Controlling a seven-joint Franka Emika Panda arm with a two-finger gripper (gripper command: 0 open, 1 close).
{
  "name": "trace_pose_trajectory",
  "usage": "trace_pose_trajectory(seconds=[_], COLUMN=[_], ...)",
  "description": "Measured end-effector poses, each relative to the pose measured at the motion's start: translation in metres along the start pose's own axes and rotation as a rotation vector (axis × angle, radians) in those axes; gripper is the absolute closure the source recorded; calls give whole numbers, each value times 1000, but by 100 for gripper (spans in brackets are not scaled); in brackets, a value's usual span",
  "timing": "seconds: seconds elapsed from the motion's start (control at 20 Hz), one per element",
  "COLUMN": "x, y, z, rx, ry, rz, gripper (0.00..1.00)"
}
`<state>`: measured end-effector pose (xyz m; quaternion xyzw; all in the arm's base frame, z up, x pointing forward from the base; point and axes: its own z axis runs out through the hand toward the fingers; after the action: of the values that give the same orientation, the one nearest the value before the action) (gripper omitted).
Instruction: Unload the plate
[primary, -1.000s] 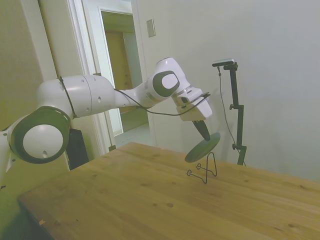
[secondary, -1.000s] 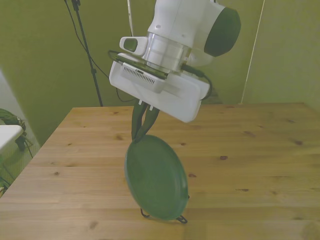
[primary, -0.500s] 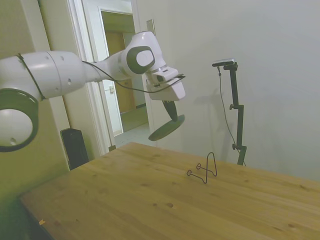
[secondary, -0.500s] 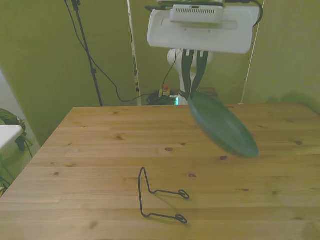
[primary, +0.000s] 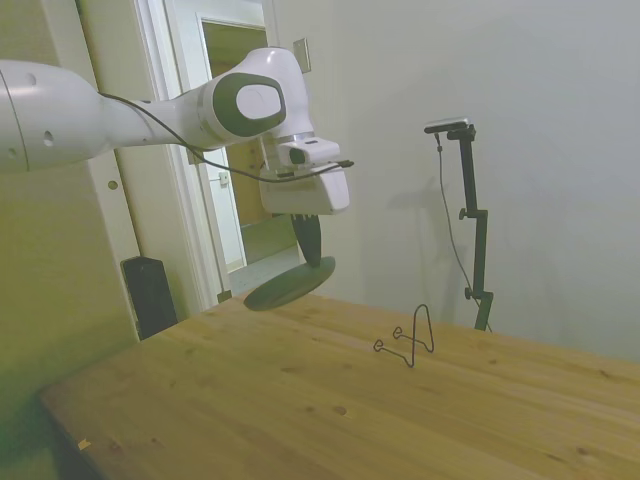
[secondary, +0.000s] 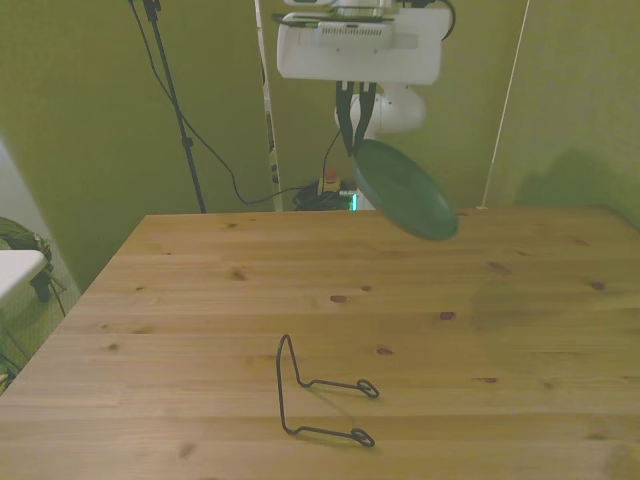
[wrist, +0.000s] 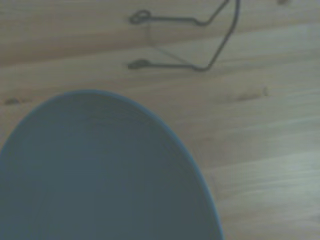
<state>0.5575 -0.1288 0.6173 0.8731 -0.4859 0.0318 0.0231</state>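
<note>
I have the gripper (secondary: 352, 140) clamped on the rim of the plate (secondary: 404, 190), jaws pinching its edge. The plate hangs tilted above the table (secondary: 520, 330), well apart from the wire stand (secondary: 322, 392).

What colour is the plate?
Dark grey-green plate, plain with no pattern; clearest in the front view.

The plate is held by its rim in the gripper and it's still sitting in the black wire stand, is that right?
Not quite. The gripper does hold the plate by its rim, but the plate is not in the wire stand. It hangs in the air over the table's far side, well apart from the stand, which holds nothing. The front view shows this.
</note>
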Motion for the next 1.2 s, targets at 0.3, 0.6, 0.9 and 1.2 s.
trace_pose_trajectory(seconds=[0.3, 0.6, 0.9, 1.2], x=[19, 12, 11, 14], y=[28, 41, 53, 53], z=[76, 161, 198, 229], rx=[-25, -29, -7, -2], ry=[1, -8, 13, 25], rz=[2, -19, -17, -14], gripper=[100, 100, 100, 100])
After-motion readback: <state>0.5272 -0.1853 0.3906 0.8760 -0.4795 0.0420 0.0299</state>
